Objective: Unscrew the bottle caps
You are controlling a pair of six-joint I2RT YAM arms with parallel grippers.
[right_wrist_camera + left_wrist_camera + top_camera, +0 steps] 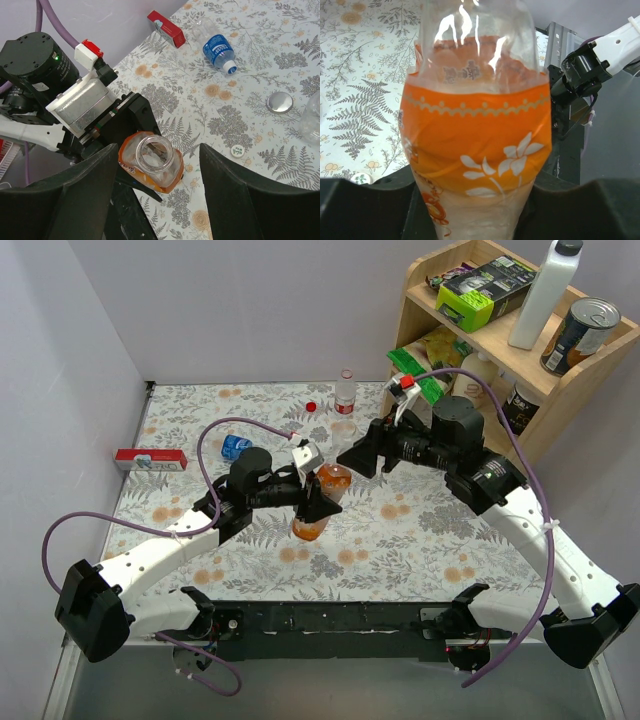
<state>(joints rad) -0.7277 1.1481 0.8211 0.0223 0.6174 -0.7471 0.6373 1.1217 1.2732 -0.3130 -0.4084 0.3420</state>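
The left gripper [475, 212] clamps an orange-labelled bottle [475, 145] between its black fingers [365, 210], and the bottle fills most of the frame. Its clear part rises above a label with white flowers. To the left lies the fern-patterned tablecloth [365, 75], with a small white cap [359, 178] on it. A black-and-white arm joint [585, 70] shows at right.

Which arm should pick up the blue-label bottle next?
Probably right: the right claw is open around the orange bottle's top but not yet gripping it, while the left claw grips the orange bottle. The blue-label bottle lies leftward, though.
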